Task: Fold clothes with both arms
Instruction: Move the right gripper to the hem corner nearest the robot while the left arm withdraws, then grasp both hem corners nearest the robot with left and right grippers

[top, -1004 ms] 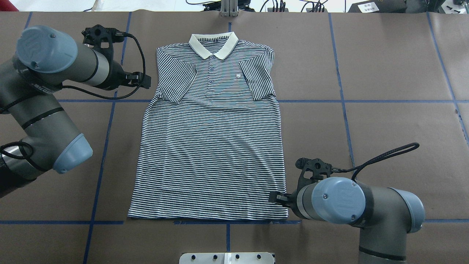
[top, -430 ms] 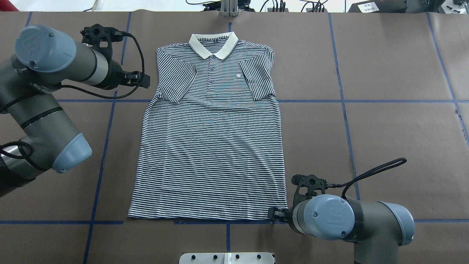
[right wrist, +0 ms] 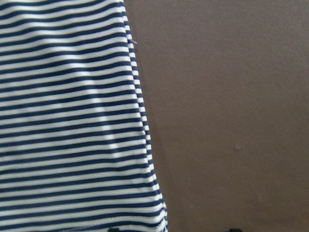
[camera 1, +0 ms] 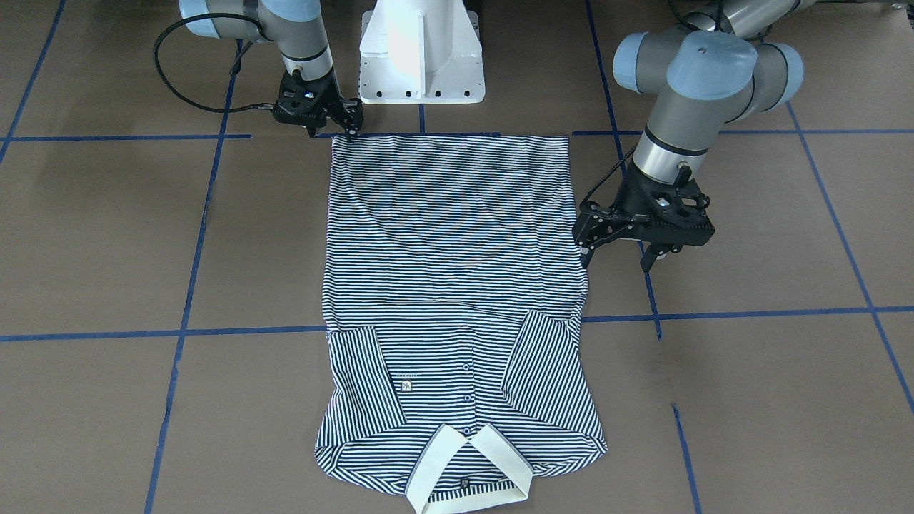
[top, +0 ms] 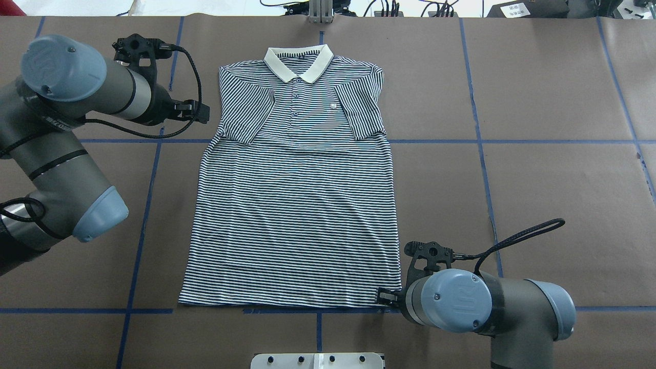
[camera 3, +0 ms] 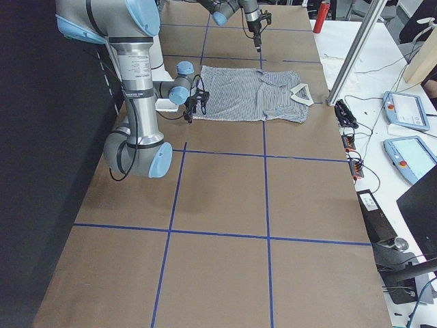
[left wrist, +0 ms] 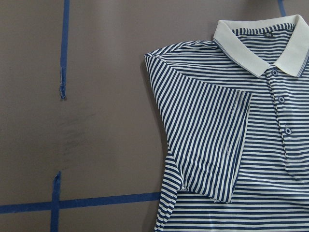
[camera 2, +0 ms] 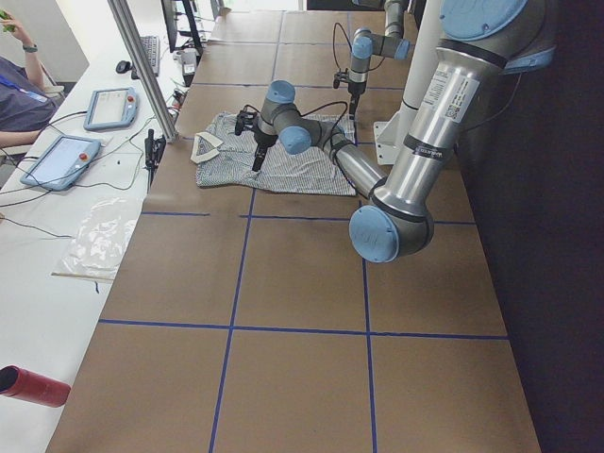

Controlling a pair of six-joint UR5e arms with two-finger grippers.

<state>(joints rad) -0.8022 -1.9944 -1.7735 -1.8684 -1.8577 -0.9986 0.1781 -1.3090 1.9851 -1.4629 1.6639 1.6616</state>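
Overhead exterior | navy-and-white striped short-sleeved polo shirt (top: 292,215) lies flat, sleeves tucked in, on brown paper-covered counter (top: 538,102) | black two-finger right hand (top: 385,296), fingers apart, straddles the hem corner | black left hand (camera 1: 618,258), spread wide, hovers beside a sleeve | step, as judged: reaching to grasp; next, clamp the hem corner with the right hand alone | small chest logo patch (top: 333,106): lettering unreadable

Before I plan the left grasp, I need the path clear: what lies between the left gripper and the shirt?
Only a narrow strip of bare paper separates the left gripper from the shirt, per the overhead view.
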